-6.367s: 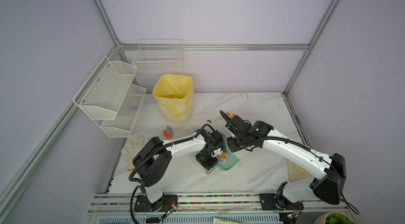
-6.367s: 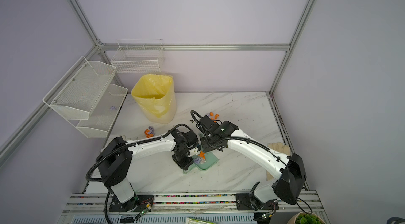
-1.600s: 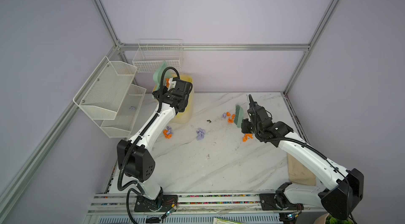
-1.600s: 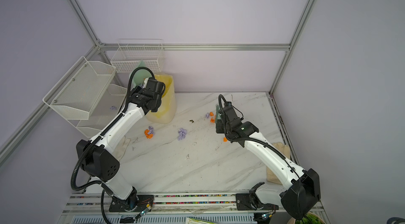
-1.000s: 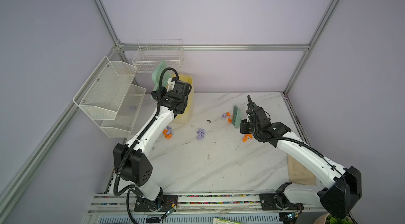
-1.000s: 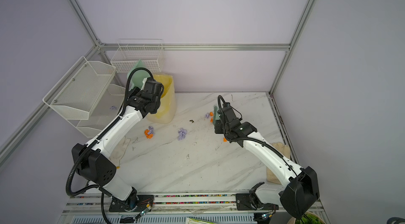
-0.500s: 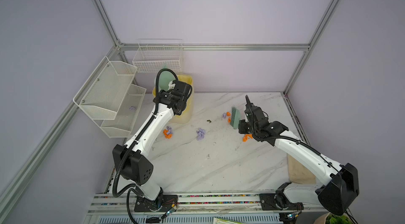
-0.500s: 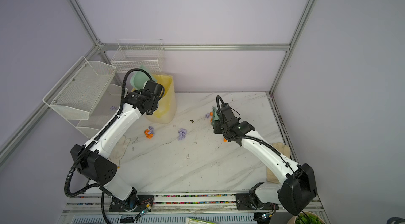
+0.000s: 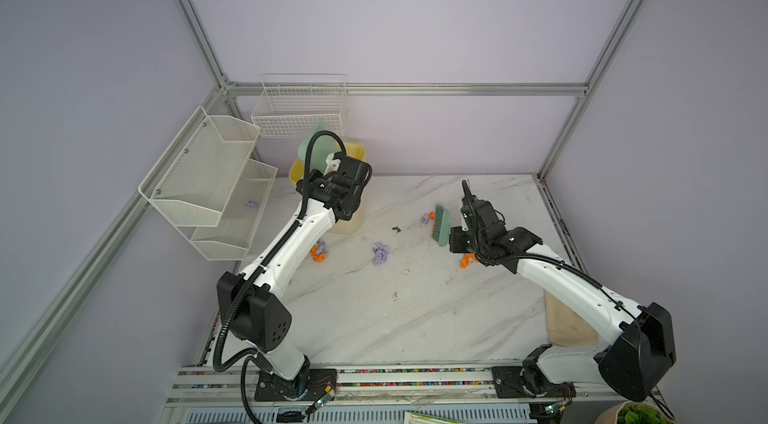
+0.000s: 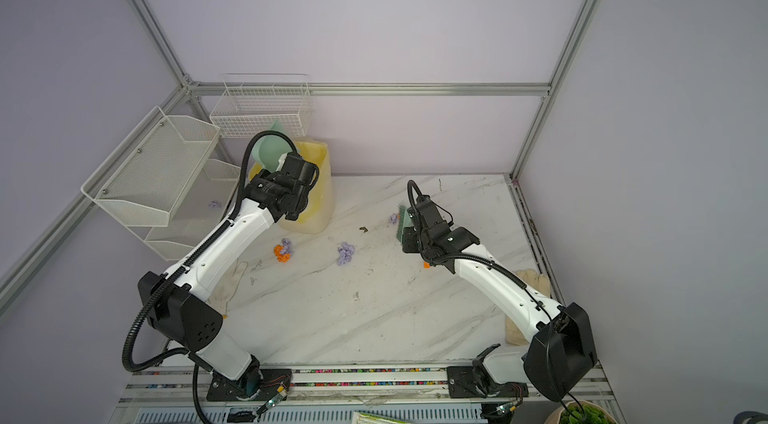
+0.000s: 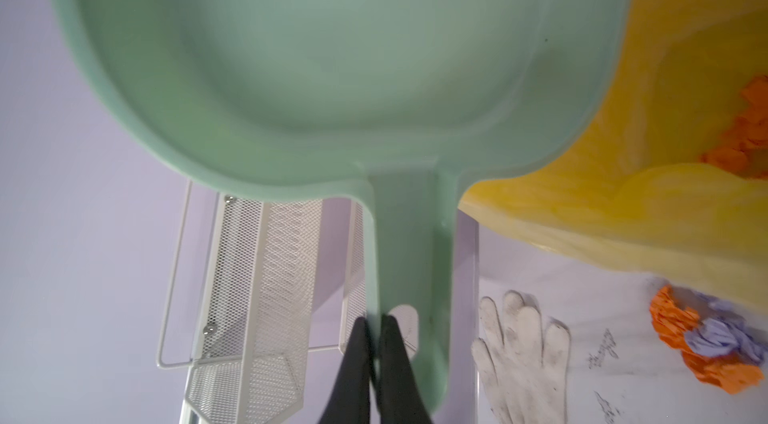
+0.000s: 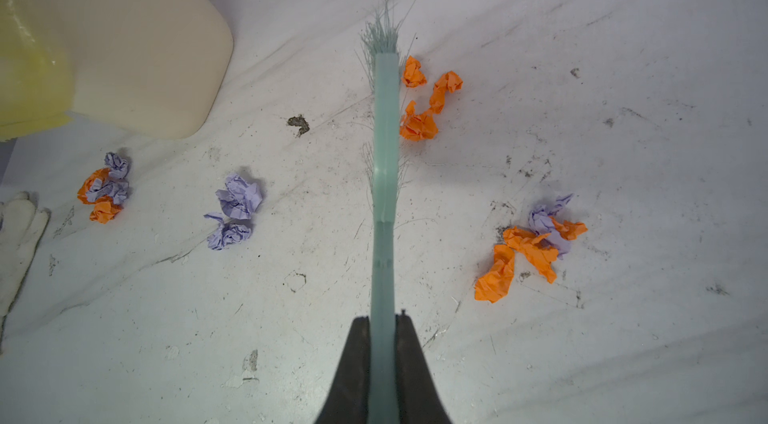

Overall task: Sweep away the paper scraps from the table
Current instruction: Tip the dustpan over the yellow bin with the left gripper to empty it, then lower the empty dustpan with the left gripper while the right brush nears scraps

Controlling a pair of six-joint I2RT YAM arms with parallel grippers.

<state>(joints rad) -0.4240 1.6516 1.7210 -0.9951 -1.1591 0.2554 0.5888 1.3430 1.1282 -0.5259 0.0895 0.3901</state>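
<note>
Orange and lilac paper scraps (image 9: 319,251) lie in small clumps on the marbled table (image 9: 374,318): a lilac clump (image 12: 235,210), an orange one (image 12: 419,123) beside the bristles, and a mixed one (image 12: 536,243). My left gripper (image 11: 374,322) is shut on the handle of a green dustpan (image 9: 316,148), held high and tilted at the yellow-lined bin (image 9: 353,218); the pan's inside (image 11: 332,60) looks empty. My right gripper (image 12: 382,320) is shut on the handle of a green brush (image 9: 441,224), whose bristles are down a little right of the table's centre.
White mesh shelves (image 9: 208,177) and a wire basket (image 9: 299,110) hang at the back left. Orange scraps (image 11: 744,139) lie inside the bin. A white glove (image 11: 523,351) lies at the table's left edge, a beige cloth (image 9: 569,326) at its right edge, a dark speck (image 12: 298,124) mid-table.
Seconds ago both arms worked low at the table's front. Over the last second the dustpan dipped towards the bin mouth, and the brush shifted slightly left and nearer.
</note>
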